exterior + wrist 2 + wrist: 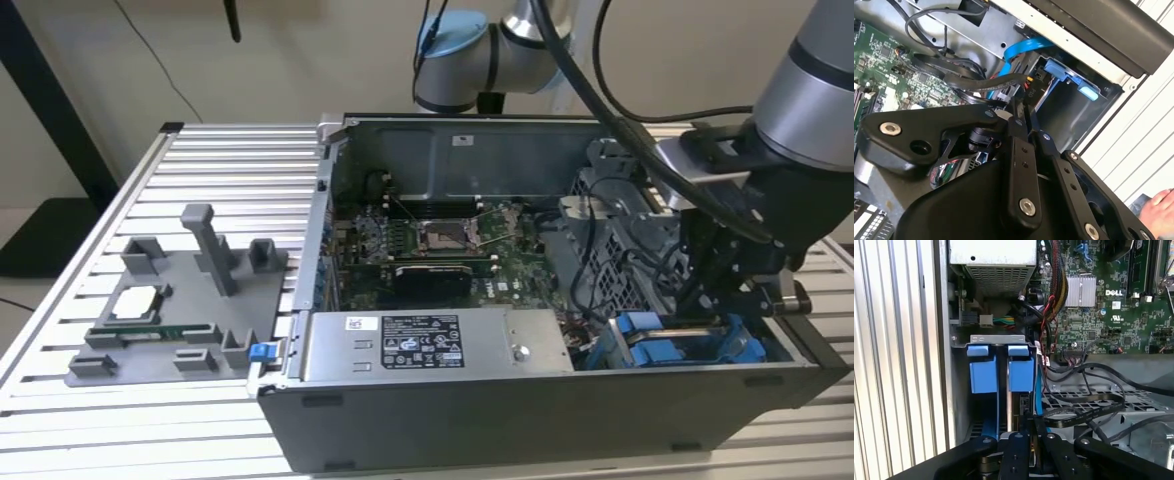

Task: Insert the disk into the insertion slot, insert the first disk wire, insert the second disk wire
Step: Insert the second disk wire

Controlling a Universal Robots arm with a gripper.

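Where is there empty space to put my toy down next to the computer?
The ribbed table is bare behind the grey holder block, to the exterior view's left of the computer case. Inside the case it is crowded: cables, blue tabs and the gripper.

Black gripper (1030, 426) over bright blue tabs of the dark grey insertion slot (999, 375); green motherboard (1104, 315); white-stickered grey power-supply box (427, 345); pale ribbed table (200, 160).

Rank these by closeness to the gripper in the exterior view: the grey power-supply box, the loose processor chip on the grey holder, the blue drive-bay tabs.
1. Blue drive-bay tabs, just below the gripper.
2. Power-supply box, mid-case, along the front wall.
3. Processor chip, outside the case, at the view's left.
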